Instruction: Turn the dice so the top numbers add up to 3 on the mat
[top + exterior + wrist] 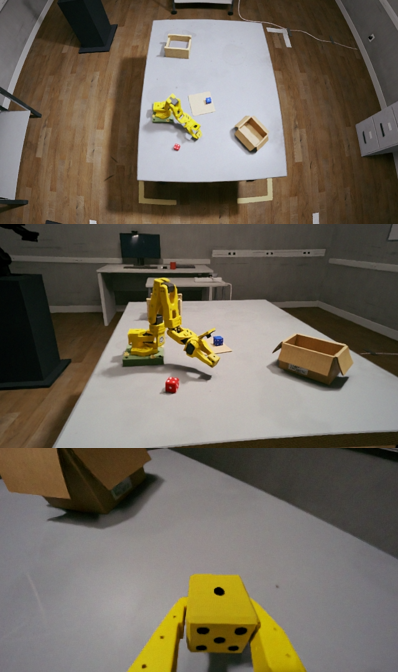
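Note:
My gripper point(196, 135) point(219, 620) is shut on the yellow die point(214, 359) point(220, 603) and holds it above the table, right of the red die. In the wrist view its upper face shows one pip and the face toward the camera shows five. The red die point(176, 147) point(171, 385) sits flat on the table in front of the arm, with several pips on top and one on its front face. The blue die point(208, 100) point(218, 341) sits flat on the mat point(199, 108) point(222, 349), near the mat's right edge; its top number is too small to read surely.
An open cardboard box point(260, 144) point(306, 364) point(100, 495) stands right of the arm, its flaps spread outward. A wooden frame point(177, 53) stands at the back left of the table. The arm's green base is left of the mat.

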{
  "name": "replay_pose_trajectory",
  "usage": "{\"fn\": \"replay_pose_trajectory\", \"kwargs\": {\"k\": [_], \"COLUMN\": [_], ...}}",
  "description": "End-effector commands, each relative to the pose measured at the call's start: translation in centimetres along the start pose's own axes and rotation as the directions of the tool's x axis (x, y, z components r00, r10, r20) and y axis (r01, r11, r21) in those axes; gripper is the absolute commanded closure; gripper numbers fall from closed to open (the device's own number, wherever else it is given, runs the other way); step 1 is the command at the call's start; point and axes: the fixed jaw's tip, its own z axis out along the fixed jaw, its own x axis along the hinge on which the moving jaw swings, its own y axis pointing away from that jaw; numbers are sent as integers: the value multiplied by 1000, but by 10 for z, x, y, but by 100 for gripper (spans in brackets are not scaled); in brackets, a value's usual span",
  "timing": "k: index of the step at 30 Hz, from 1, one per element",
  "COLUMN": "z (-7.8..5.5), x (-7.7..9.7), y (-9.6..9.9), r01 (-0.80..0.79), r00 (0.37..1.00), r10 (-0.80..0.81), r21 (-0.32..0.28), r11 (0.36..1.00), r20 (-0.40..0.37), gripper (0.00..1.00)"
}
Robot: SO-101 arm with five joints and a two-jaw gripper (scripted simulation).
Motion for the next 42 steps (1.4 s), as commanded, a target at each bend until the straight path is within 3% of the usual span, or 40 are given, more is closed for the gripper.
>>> {"fn": "replay_pose_trajectory", "kwargs": {"k": [1,42], "z": [0,6], "x": [0,14], "y": [-1,-1], "r01": [-13,-13], "r00": [1000,1000], "r10": [13,13], "r21": [5,4], "r11": [1000,1000], "r20": [7,6], "gripper": [100,100]}}
